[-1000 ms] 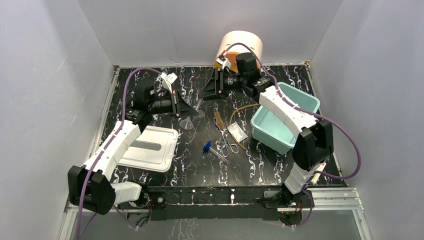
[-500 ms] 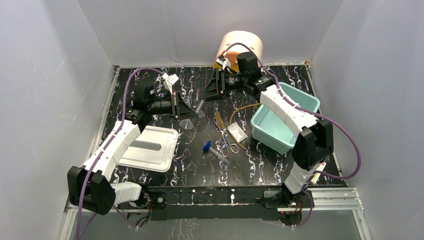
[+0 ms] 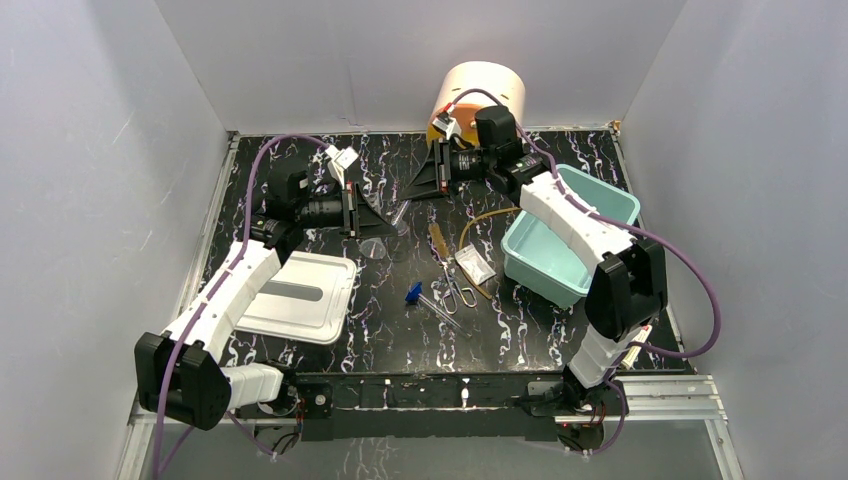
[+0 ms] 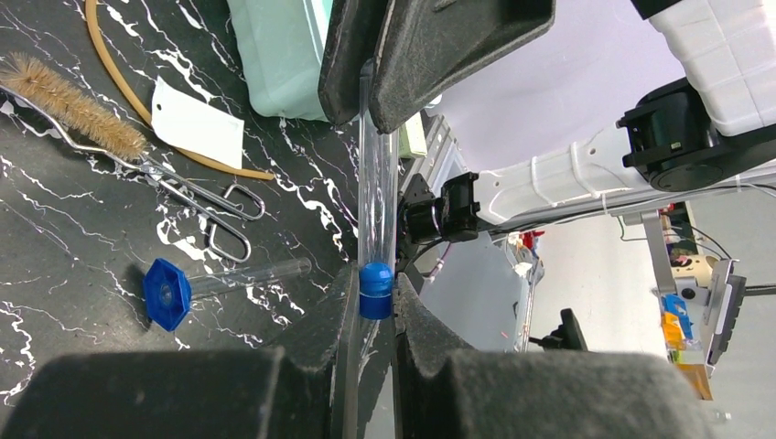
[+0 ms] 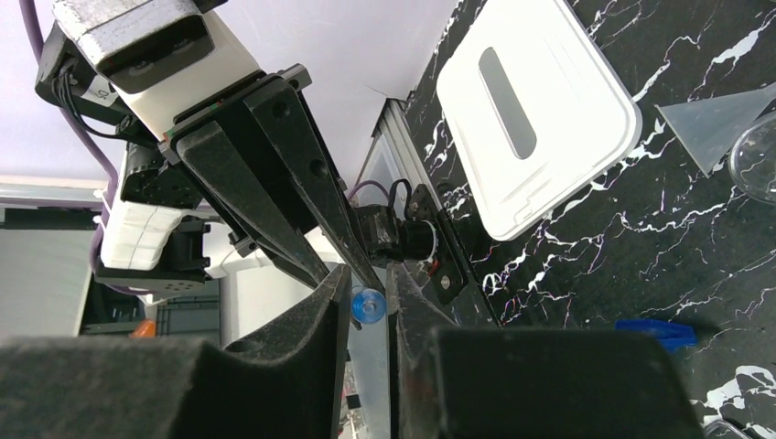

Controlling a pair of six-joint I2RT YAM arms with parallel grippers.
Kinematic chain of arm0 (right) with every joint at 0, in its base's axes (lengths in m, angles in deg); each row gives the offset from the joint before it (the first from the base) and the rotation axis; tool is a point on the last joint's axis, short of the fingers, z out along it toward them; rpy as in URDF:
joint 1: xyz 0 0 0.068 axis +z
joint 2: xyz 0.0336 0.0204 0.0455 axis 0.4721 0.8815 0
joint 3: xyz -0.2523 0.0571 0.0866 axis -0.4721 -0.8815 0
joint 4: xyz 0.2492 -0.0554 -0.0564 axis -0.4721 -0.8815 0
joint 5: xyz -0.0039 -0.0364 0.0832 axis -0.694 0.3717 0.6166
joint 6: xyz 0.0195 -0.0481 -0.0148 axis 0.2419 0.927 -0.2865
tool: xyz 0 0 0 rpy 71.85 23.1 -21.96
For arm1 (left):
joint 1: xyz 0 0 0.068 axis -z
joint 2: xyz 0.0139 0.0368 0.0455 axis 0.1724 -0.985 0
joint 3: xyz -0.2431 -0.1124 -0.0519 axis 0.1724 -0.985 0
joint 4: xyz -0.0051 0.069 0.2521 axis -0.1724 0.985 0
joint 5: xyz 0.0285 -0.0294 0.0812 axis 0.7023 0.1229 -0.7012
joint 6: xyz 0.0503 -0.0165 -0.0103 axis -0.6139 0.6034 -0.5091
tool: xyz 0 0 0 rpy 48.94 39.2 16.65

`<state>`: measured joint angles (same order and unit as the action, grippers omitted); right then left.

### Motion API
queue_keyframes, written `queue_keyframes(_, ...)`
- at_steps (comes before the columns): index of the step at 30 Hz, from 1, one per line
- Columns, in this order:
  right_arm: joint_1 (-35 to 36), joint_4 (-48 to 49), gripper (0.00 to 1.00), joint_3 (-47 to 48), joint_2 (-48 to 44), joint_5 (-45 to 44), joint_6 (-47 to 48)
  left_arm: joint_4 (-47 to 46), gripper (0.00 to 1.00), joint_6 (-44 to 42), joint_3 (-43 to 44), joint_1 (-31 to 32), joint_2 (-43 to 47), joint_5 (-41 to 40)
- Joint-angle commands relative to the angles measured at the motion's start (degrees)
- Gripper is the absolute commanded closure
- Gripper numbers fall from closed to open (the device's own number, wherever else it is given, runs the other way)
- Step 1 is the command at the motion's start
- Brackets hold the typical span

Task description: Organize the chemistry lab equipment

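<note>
A clear blue-capped tube hangs in the air between my two grippers at the back middle of the table. My left gripper is shut on its blue cap end. My right gripper is closed round the tube's other end, and through it the blue cap shows end-on. A second blue-capped tube lies on the table with scissors, a brush, a small bag, tan tubing and a clear funnel.
A teal bin stands at the right, partly under my right arm. Near my left arm lies a white flat lid. The cream-and-orange round unit stands at the back wall.
My right gripper's jaws have narrowed onto the tube's free end. Both arms have hardly moved, and the left grip is unchanged.
</note>
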<state>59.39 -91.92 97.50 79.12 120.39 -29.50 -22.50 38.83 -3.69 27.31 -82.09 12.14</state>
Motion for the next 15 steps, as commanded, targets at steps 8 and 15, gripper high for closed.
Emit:
queue_keyframes(8,-0.62,9.28,0.71,-3.33,-3.78,3.62,-5.18,-5.21,1.00,2.66,1.29,0.19,1.66,0.99)
queue_keyframes(15,-1.67,12.70,0.78,-4.99,-4.95,3.38,-9.12,-6.33,0.80,5.35,1.45,0.15,1.61,-0.65)
